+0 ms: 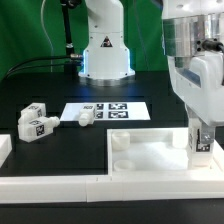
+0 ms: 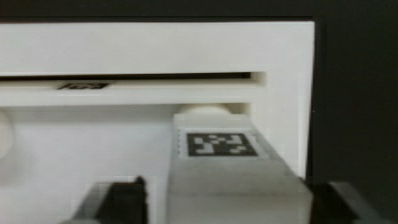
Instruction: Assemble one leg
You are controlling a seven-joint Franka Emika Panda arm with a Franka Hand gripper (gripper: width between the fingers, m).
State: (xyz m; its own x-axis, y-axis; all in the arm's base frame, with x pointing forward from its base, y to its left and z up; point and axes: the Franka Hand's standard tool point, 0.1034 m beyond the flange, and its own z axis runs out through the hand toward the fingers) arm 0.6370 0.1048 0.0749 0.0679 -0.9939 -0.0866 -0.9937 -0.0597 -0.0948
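Observation:
My gripper [image 1: 201, 138] is partly open around a leg [image 1: 202, 147], a small white post with black-and-white tags, which stands upright at the corner of the large white panel [image 1: 150, 158] on the exterior view's right. In the wrist view the leg [image 2: 222, 150] stands between my two dark fingers [image 2: 121, 202], with the gripper [image 2: 228, 198] around it and the panel [image 2: 160, 50] behind. I cannot tell whether the leg's lower end touches the panel. A short round white socket sits on the panel's corner on the exterior view's left.
Two loose legs [image 1: 34, 121] lie on the black table at the exterior view's left. A third leg [image 1: 87, 117] lies on the edge of the marker board [image 1: 112, 110]. A white frame piece [image 1: 5, 150] borders the front left. The robot base [image 1: 105, 55] stands behind.

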